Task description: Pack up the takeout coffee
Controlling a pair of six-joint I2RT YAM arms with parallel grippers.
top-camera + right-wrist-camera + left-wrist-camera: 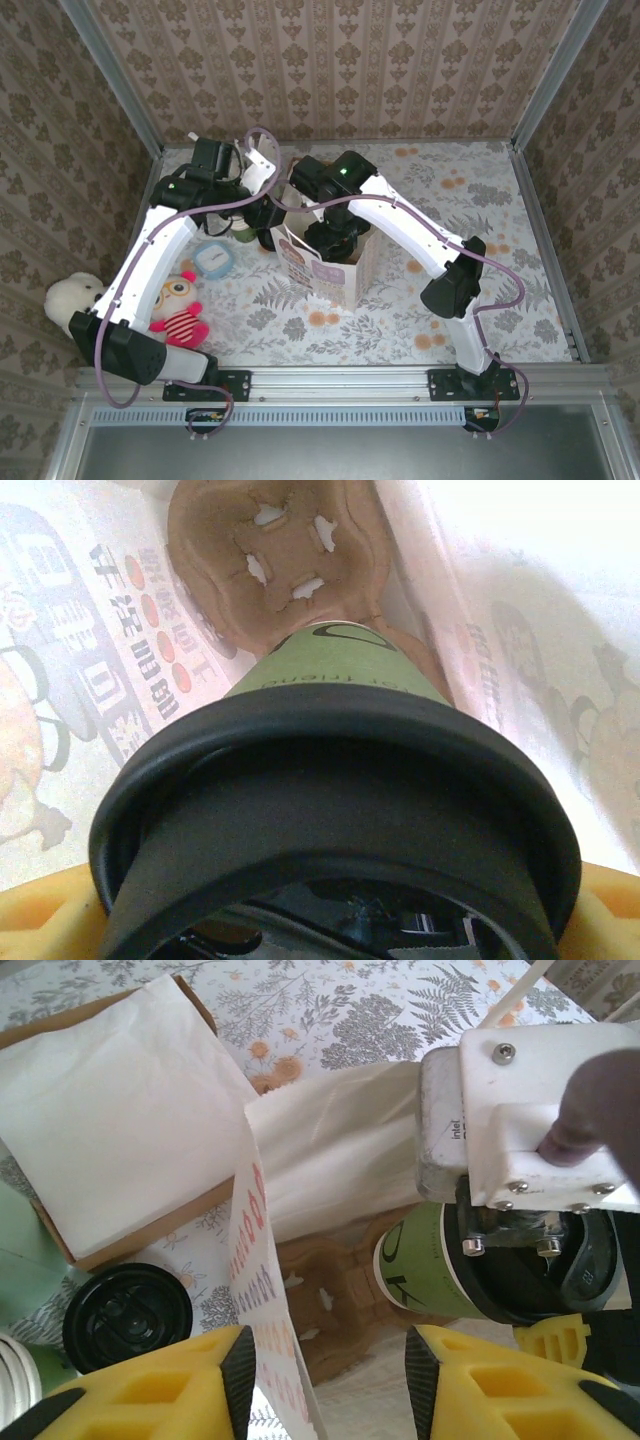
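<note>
Coffee [330,680] is clamped in the right claw [335,243], inside the bag [330,1150], with the carrier [275,555] just below the claw. The left claw [330,1380] is apart, the bag wall between its fingers. The lowering step seems in hand; next, the cup needs seating in a carrier hole, then release.

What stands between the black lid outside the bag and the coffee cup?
In the left wrist view, the paper bag's printed wall separates the black lid from the takeout coffee.
</note>
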